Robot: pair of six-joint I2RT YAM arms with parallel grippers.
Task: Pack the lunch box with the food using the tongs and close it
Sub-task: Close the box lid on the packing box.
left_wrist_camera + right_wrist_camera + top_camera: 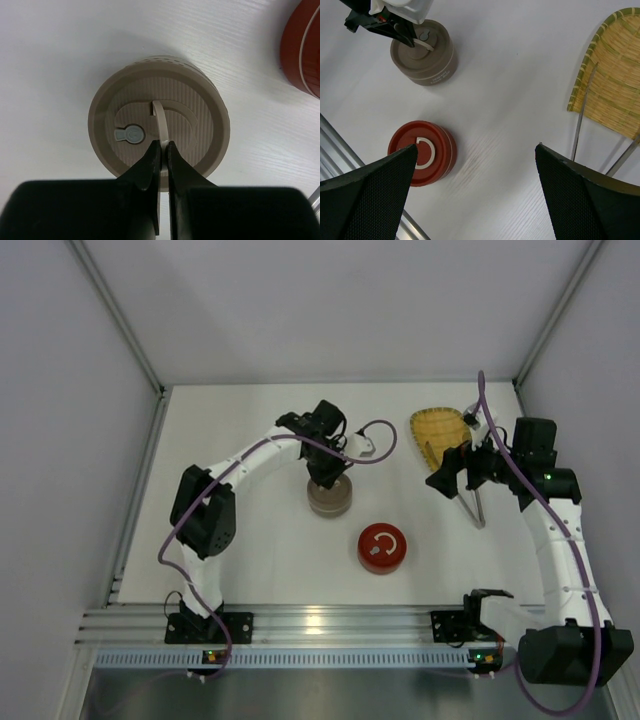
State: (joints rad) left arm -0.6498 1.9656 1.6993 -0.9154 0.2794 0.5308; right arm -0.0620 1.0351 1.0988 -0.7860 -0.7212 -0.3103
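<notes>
Left wrist cam: left gripper [161, 145] clamped tight on the thin loop handle [159, 120] of the beige tin [200, 100], fingers pinching it from both sides; tin sits mid-table w/ lid on. Red tin [302, 50] is just at the rt edge of view. Right wrist cam: right gripper [476, 147] is spread wide, nothing betw. the jaws, hanging above the white table [510, 75]. Tongs [580, 120] lie off to the rt, far ends up on the yellow woven tray [615, 85], the rest running off its edge onto the table. Red tin's lid carries a white ring handle [422, 150]. Small print on the beige tin's side is too tiny to read.
</notes>
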